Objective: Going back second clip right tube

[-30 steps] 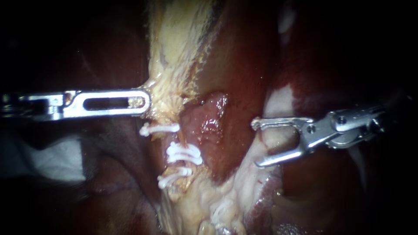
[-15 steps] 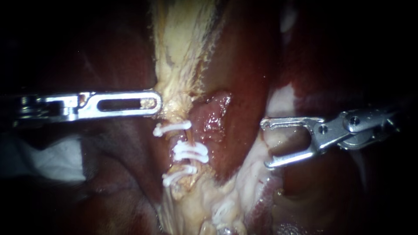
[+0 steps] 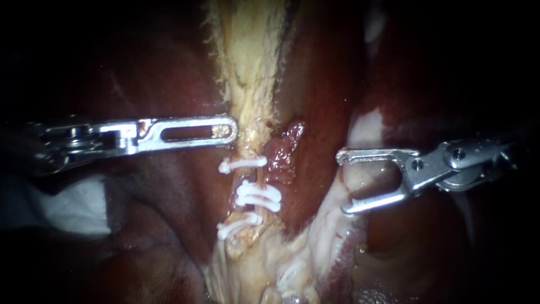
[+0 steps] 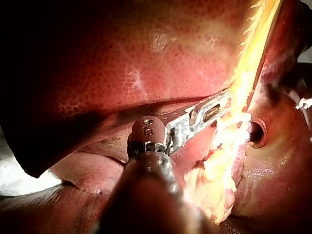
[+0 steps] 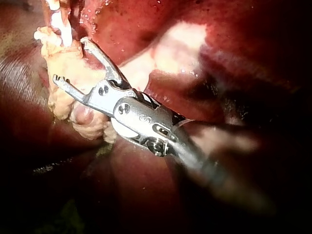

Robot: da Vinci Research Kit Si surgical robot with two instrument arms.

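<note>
My left instrument [image 3: 228, 130] comes in level from the left. Its slotted jaws are shut on the edge of a pale yellow tissue strand [image 3: 250, 84] and hold it taut; the left wrist view shows the same grip [image 4: 217, 108] on the strand [image 4: 246, 73]. Below the grip, four white clips [image 3: 257, 195] cross a thin tube [image 3: 252, 181]. My right instrument [image 3: 342, 183] stands to the right of the clips with its jaws wide open and nothing between them. In the right wrist view those open jaws [image 5: 70, 59] lie against yellow tissue [image 5: 58, 105], just short of a white clip [image 5: 58, 22].
Dark red liver [image 3: 163, 186] surrounds the strand on both sides. White gauze [image 3: 73, 208] lies at the lower left. Another white clip [image 3: 287, 276] sits in pale tissue near the lower edge. A whitish patch [image 3: 365, 126] lies above my right instrument.
My left instrument has moved right, drawing the yellow strand and the clipped tube along with it. My right instrument drew back slightly to the right, then held still with its jaws open.
</note>
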